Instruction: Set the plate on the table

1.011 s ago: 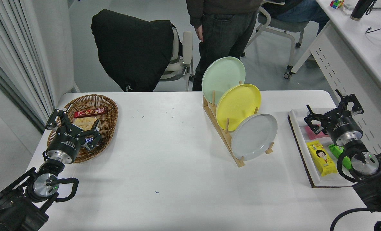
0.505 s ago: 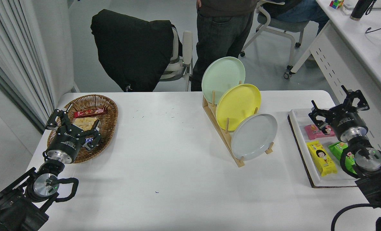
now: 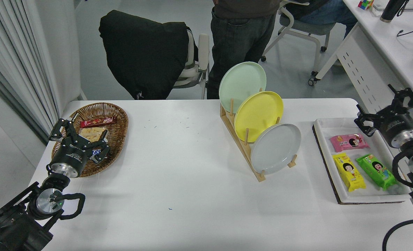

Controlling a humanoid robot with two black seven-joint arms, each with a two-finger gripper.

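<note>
The light grey plate (image 3: 275, 149) stands on edge in the front slot of a wooden rack (image 3: 243, 146) on the white table (image 3: 178, 181). A yellow plate (image 3: 258, 113) and a pale mint-green plate (image 3: 242, 85) stand behind it in the same rack. My right gripper (image 3: 387, 106) is open and empty at the right edge, above the far right side of the white tray, well to the right of the grey plate. My left gripper (image 3: 77, 130) is open and parked at the lower left, over the basket's near edge.
A wicker basket (image 3: 117, 115) with snacks sits at the left. A white tray (image 3: 319, 139) at the right holds pink, yellow and green snack packets. A person and a chair with a black jacket stand beyond the far edge. A white desk is at the far right.
My right gripper has moved right and a little away from me, off the tray's middle, uncovering the green packet. The left arm and the plates have not moved.
</note>
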